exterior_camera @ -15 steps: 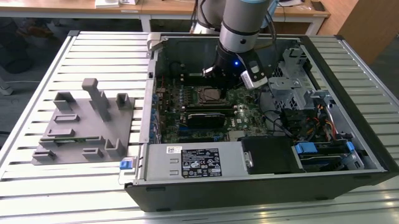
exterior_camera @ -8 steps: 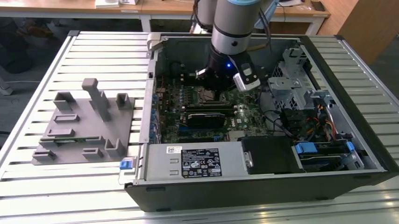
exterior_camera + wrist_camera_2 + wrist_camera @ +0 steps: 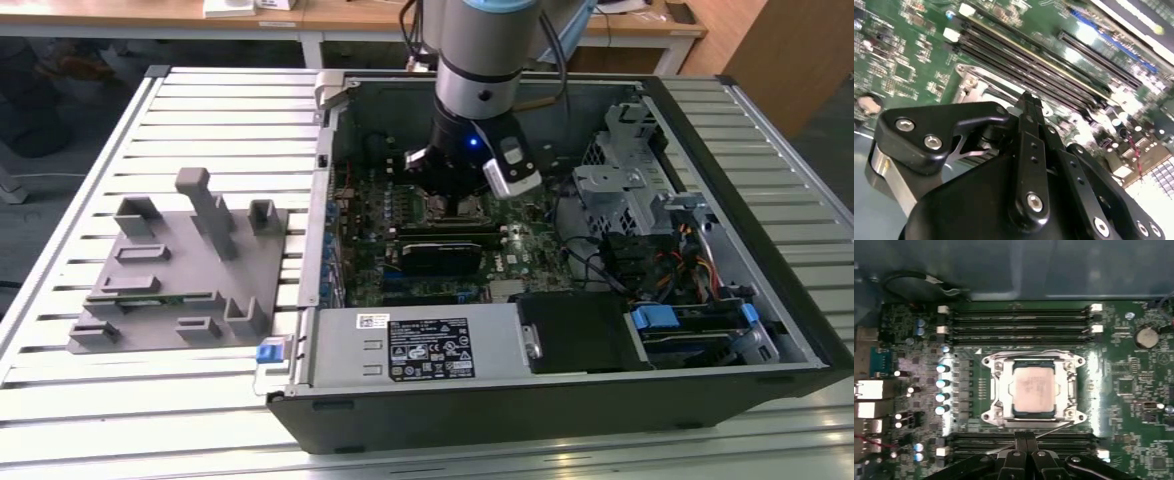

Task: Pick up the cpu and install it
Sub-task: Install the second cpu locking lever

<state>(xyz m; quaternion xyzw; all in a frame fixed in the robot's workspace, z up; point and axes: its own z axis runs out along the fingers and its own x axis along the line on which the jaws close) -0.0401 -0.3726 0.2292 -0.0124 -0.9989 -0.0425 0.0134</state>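
Note:
The cpu (image 3: 1033,390), a small square chip with a pale metal top, lies flat inside the silver socket frame (image 3: 991,390) on the green motherboard (image 3: 1134,390). My gripper (image 3: 1026,441) hovers just beside the socket's edge, its two black fingers pressed together with nothing between them. In the second wrist view the shut fingertips (image 3: 1029,106) point down at the socket's metal rim (image 3: 971,80), next to the memory slots (image 3: 1019,60). In the exterior view the gripper (image 3: 454,200) reaches down into the open computer case (image 3: 561,400), over the board's middle.
A grey plastic fixture (image 3: 187,260) stands on the slatted table at the exterior view's left. Inside the case are a black rectangular module (image 3: 447,250), a power supply (image 3: 414,345), drive cages (image 3: 627,180) and cables. Memory slots flank the socket on two sides.

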